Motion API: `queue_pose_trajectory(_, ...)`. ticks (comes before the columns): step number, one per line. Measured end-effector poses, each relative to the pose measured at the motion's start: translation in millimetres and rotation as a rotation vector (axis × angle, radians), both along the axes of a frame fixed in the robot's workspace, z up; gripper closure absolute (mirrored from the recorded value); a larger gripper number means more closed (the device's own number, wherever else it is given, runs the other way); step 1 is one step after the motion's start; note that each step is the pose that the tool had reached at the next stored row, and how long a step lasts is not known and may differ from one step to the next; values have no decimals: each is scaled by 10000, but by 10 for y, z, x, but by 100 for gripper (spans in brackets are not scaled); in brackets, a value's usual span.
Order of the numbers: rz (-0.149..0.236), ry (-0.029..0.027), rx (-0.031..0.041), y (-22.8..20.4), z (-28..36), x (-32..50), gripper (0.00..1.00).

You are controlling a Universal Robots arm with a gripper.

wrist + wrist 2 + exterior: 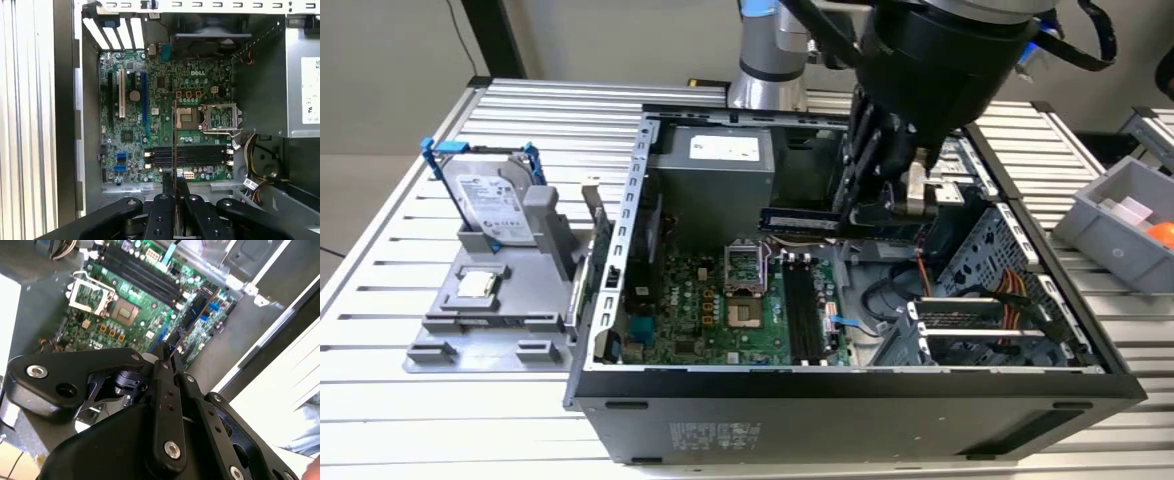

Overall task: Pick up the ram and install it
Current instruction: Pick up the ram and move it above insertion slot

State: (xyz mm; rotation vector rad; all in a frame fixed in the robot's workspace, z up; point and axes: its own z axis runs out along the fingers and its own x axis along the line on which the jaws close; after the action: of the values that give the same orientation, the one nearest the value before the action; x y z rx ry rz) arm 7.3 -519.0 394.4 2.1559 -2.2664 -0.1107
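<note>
The ram (803, 222) is a thin dark blue-green stick held level above the open computer case (854, 395), over the green motherboard (707, 310). My gripper (867, 222) is shut on about the middle of the stick. In the first wrist view the ram (174, 135) (192, 322) shows edge-on, running out from between my black fingers (165, 205) (165, 390). The long black memory slots (801, 310) (187, 155) (135, 270) lie below it, and the stick is well above them and not touching.
A silver hard drive (494, 205) stands in a grey holder (487, 310) at the exterior view's left. Inside the case are the power supply (714, 165), the processor socket (744, 290) and a drive cage (987, 320) with cables. A grey bin (1127, 225) sits at the right.
</note>
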Motion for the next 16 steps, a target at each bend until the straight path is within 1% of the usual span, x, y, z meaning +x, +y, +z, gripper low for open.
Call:
queue_pose_trajectory(5,-1,10,2,-1,-1,229,100)
queue_pose_trajectory(6,0,12,1,0,-1,247,100)
queue_pose_trajectory(8,-1,12,1,1,-1,251,100)
queue_pose_trajectory(9,-3,13,-1,24,0,251,100)
queue_pose_trajectory(16,0,13,-1,344,-13,256,100)
